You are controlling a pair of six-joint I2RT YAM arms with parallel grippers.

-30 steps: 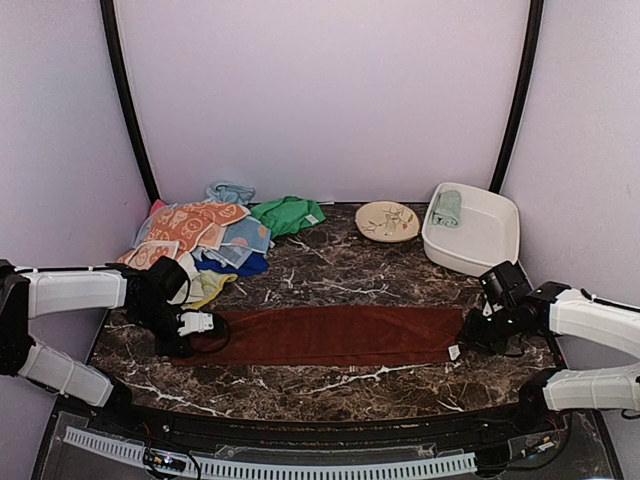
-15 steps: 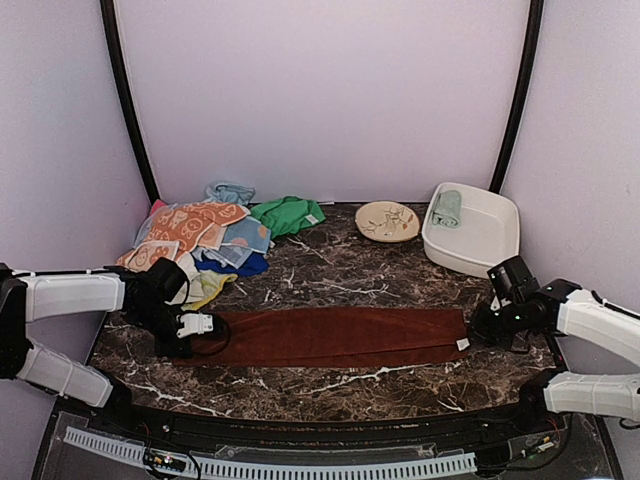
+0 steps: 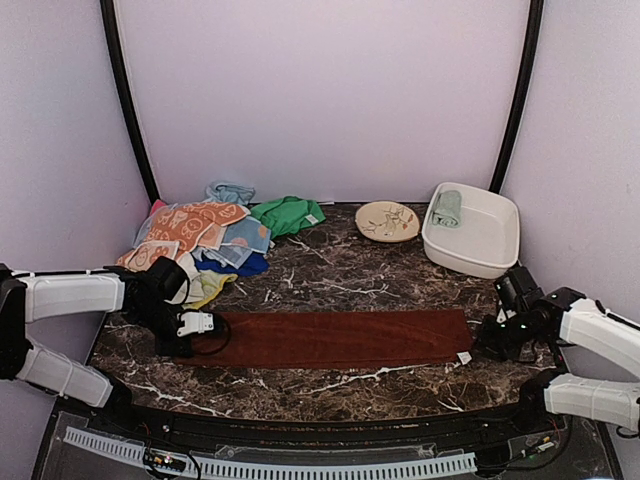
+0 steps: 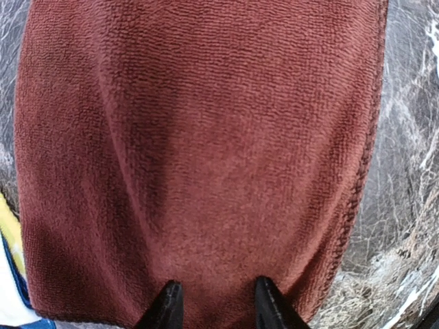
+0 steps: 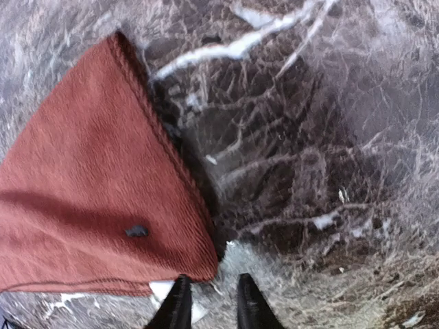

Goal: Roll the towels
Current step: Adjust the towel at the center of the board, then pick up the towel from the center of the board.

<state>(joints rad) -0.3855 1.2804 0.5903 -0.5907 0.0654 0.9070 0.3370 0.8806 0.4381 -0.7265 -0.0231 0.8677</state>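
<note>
Maroon towel (image 3: 335,338) lies longer and straighter than a second ago; the right gripper (image 5: 214,305) has slid rightward off its end. Its corner and white tag (image 5: 163,288) sit just ahead of those narrowly parted, empty fingers. The left gripper (image 4: 216,305), fingers slightly apart, rests on the opposite end. The plush towel lies flat on the table (image 3: 330,270).

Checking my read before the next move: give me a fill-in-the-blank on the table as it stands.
The maroon towel lies ___ on the table, unrolled. The rolled towel in the white bin is ___ in colour. The plate stands to the bin's ___ in the top view.
Missing: flat; mint-green; left.
</note>
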